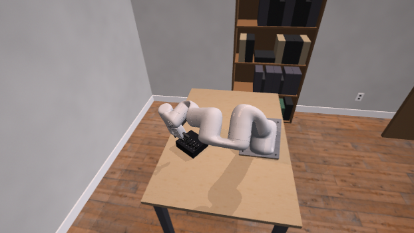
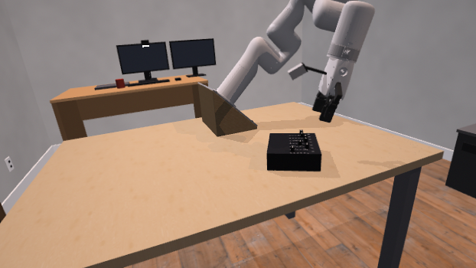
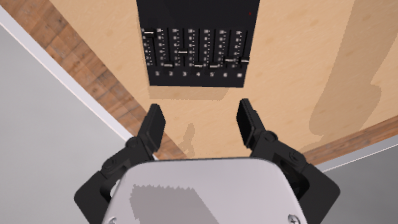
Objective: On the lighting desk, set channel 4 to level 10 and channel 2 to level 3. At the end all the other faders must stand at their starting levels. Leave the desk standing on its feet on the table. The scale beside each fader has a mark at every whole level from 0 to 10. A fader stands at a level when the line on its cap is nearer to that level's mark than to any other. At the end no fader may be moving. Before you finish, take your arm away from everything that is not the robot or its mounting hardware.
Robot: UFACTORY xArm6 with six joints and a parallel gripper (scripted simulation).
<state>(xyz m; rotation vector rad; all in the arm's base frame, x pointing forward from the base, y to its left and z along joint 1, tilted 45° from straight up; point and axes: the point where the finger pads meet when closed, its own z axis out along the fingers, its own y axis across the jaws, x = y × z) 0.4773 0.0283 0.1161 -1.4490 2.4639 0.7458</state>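
The black lighting desk (image 3: 197,42) stands on its feet on the table, near the table's edge, and also shows in the exterior view (image 2: 294,151) and the top view (image 1: 192,144). It has several faders side by side. In the wrist view, fader 1's cap (image 3: 148,32) sits high. Fader 2's cap (image 3: 168,65) and fader 4's cap (image 3: 198,65) sit low, near the numbered end. Fader 3's cap (image 3: 183,52) is a little higher. My gripper (image 3: 199,110) (image 2: 327,109) is open and empty. It hovers well above the table just off the desk's numbered end, touching nothing.
The arm's wedge-shaped base mount stands on the table behind the desk. The arm's base plate (image 1: 261,140) is at the table's right side. The table edge (image 3: 120,107) runs close to the desk. A bookshelf (image 1: 273,50) stands beyond the table.
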